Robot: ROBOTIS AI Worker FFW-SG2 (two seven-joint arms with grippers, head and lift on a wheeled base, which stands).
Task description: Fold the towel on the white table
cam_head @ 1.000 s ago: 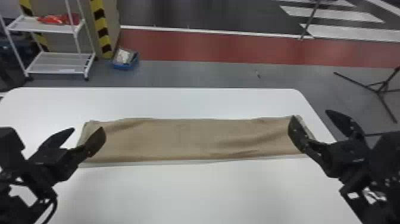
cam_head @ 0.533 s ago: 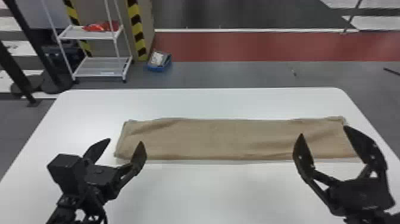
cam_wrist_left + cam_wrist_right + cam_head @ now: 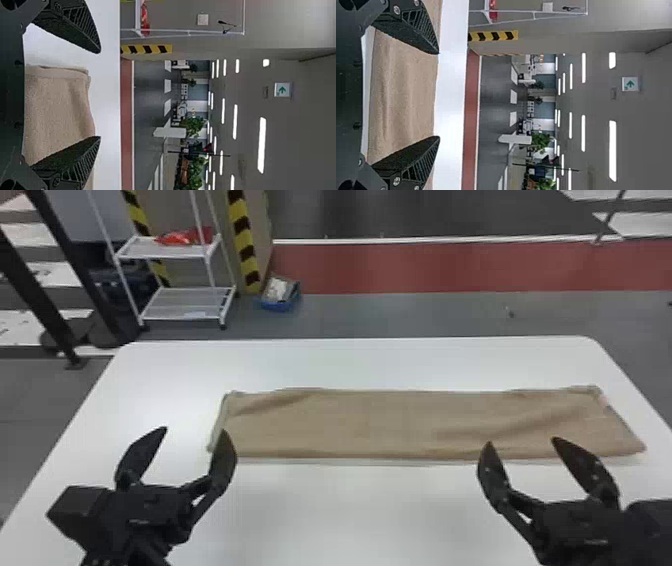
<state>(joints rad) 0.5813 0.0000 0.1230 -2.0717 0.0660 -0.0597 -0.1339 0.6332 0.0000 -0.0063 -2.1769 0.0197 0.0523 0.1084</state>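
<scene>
A tan towel lies as a long flat strip across the white table, slightly wrinkled towards its right half. My left gripper, fingers apart, is at the towel's left end on the near side. My right gripper is open by the near edge of the towel's right part. In the left wrist view the towel's end shows between the spread fingers of the left gripper. The right wrist view has the towel behind the open right gripper. Neither gripper holds cloth.
Beyond the table stand a white shelf rack with red items and a blue box on the floor. Dark posts rise at the far left. The table's far edge runs behind the towel.
The head view has shifted, so table and towel sit differently in it. Both grippers stood over the towel's ends earlier; now they are nearer its front edge, the right one farther in from the end.
</scene>
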